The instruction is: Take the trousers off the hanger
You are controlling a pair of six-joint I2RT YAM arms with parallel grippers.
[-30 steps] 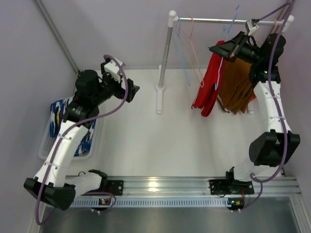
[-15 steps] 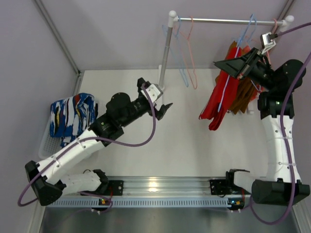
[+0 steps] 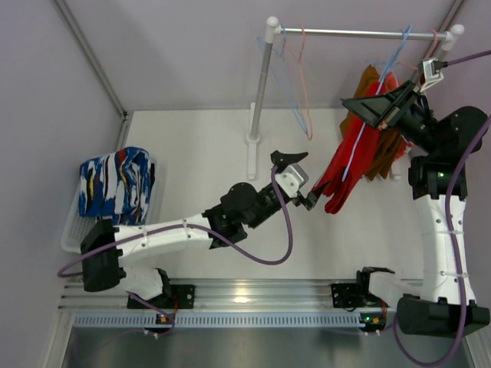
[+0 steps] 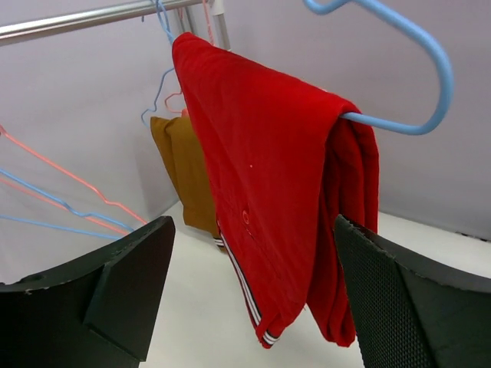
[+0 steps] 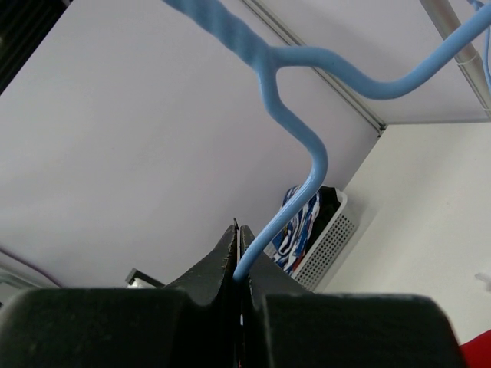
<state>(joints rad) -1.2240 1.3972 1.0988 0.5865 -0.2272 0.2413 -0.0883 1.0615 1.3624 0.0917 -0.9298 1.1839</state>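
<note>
Right gripper [image 3: 381, 108] is up at the far right, pinched tight on the wire of the blue hanger [image 4: 414, 70]. In the right wrist view the two fingers are pressed together with the wire caught between them. The red trousers [image 3: 347, 170] are folded over that hanger's bar and hang down over the table [image 3: 199, 146] just right of centre, with the striped cuffs at the bottom. I honestly can't tell if the hook is on the rod [image 3: 345, 33] or off it. The brown trousers [image 3: 388, 147] hang right behind the red ones, a bit further right and partly hidden. Left arm is stretched low across the table from the near left. The left gripper [image 3: 300, 180] sits just left of the red pair with its jaws spread wide. It's pointed at the cloth but not touching it, and the left wrist view shows the red pair framed between the two fingers [image 4: 115, 299]. A couple of spare hangers [image 3: 298, 88], blue and pink, dangle empty near the left end of the rod. Far left there's a white basket [image 3: 73, 230] with blue patterned trousers [image 3: 115, 182] piled in it.
</note>
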